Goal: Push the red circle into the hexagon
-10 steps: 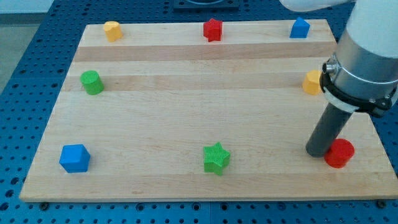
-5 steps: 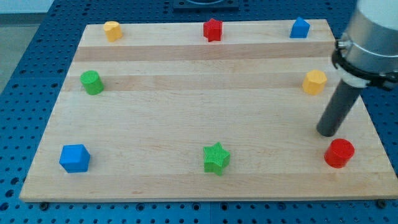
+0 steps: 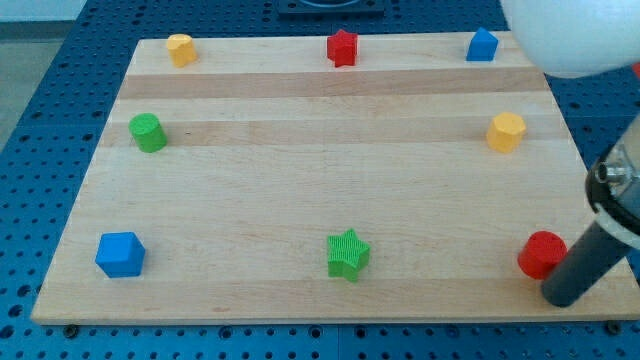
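The red circle [image 3: 541, 253] sits near the board's bottom right corner. The yellow hexagon [image 3: 506, 132] lies above it, near the right edge. My tip [image 3: 558, 298] rests just below and to the right of the red circle, close to it or touching it. The rod slants up to the right, out of the view.
A wooden board [image 3: 320, 190] holds a green star [image 3: 348, 253], a blue cube [image 3: 120, 254], a green cylinder [image 3: 148, 132], a yellow block [image 3: 180, 48], a red star [image 3: 342, 47] and a blue block [image 3: 482, 45]. The board's right and bottom edges are close to my tip.
My tip has gone from the red circle's left, up past its top, round to its lower right. The red circle has shifted slightly down.
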